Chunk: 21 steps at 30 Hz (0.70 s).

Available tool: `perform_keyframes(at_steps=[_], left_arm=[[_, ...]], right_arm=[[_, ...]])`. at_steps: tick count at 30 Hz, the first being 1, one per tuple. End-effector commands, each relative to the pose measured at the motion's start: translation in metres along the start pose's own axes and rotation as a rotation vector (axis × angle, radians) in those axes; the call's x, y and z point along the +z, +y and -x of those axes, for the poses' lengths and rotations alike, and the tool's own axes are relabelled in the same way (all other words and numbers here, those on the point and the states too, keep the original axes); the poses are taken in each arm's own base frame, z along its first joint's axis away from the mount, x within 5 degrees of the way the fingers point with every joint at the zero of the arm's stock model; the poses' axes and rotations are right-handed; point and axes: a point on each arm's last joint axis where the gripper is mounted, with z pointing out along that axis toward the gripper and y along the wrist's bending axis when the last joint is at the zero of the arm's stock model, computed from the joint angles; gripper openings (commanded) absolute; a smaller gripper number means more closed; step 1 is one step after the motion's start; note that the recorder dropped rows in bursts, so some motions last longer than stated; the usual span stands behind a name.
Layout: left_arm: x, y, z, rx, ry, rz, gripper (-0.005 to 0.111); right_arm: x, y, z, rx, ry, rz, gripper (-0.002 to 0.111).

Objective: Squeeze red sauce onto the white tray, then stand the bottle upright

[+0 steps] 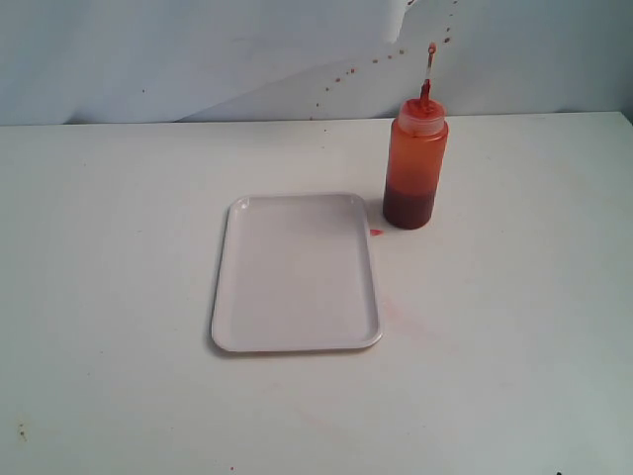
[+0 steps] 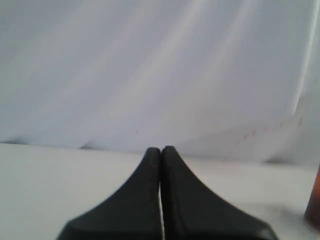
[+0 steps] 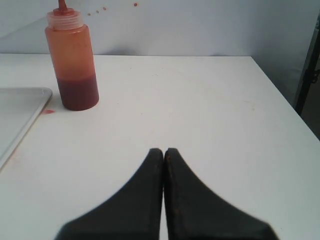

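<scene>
Exterior view: the white tray (image 1: 297,272) is shown lying flat at the centre of the frame on the table (image 1: 514,327), and no sauce is seen on its surface. The bottle (image 1: 415,168) is seen standing upright near the tray's upper right corner, apart from it, with the nozzle pointing up and the red sauce (image 1: 408,208) settled as a dark band in its lower part. One small red drop (image 1: 375,232) is noted on the table between bottle and tray, and fine red specks (image 1: 376,59) are seen on the backdrop behind.

The task is judged not to be under way: the squeezing onto the tray is left to be done, after which the bottle must be set upright. Neither arm is seen in this view.

Left wrist view: the left gripper (image 2: 161,150) is shown with its jaws pressed together, nothing held or touched.

Right wrist view: the right gripper (image 3: 164,151) is likewise shown closed and empty, well apart from the bottle.
</scene>
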Motion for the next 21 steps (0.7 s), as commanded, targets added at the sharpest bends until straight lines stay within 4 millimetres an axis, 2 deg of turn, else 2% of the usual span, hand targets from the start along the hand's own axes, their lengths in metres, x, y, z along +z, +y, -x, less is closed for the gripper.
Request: perform_keyframes(at_steps=[1, 3, 5, 8, 12, 14, 15, 16, 17, 18, 20, 21], left_arm=[[-0.005, 0.005, 0.028, -0.309, -0.334, 0.008, 0.000], [-0.009, 0.007, 0.036, -0.378, -0.436, -0.002, 0.000], [-0.011, 0.007, 0.040, -0.376, -0.487, -0.013, 0.000], [-0.013, 0.000, 0.046, -0.275, -0.545, -0.080, 0.000], [-0.022, -0.019, 0.059, -0.124, -0.701, -0.278, 0.000], [0.001, -0.017, 0.056, -0.135, -0.565, -0.227, 0.000], [0.025, -0.017, 0.056, -0.139, -0.430, -0.197, 0.000], [0.041, -0.019, 0.054, -0.132, -0.349, -0.205, 0.000], [0.069, -0.026, 0.050, -0.125, -0.252, -0.275, 0.000], [0.086, -0.031, 0.046, -0.121, -0.210, -0.331, 0.000], [0.135, -0.043, 0.025, -0.123, -0.114, -0.490, 0.000], [0.165, -0.046, 0.004, -0.136, -0.033, -0.541, 0.000]], right_arm=[[0.000, 0.000, -0.001, 0.003, -0.002, -0.007, 0.000], [0.000, 0.000, -0.001, 0.003, -0.002, -0.007, 0.000], [0.000, 0.000, -0.001, 0.003, -0.002, -0.007, 0.000], [0.000, 0.000, -0.001, 0.003, -0.002, -0.007, 0.000], [0.000, 0.000, -0.001, 0.003, -0.002, -0.007, 0.000], [0.000, 0.000, -0.001, 0.003, -0.002, -0.007, 0.000], [0.000, 0.000, -0.001, 0.003, -0.002, -0.007, 0.000], [0.000, 0.000, -0.001, 0.003, -0.002, -0.007, 0.000], [0.000, 0.000, -0.001, 0.003, -0.002, -0.007, 0.000], [0.000, 0.000, -0.001, 0.003, -0.002, -0.007, 0.000], [0.000, 0.000, -0.001, 0.003, -0.002, -0.007, 0.000], [0.000, 0.000, -0.001, 0.003, -0.002, -0.007, 0.000]])
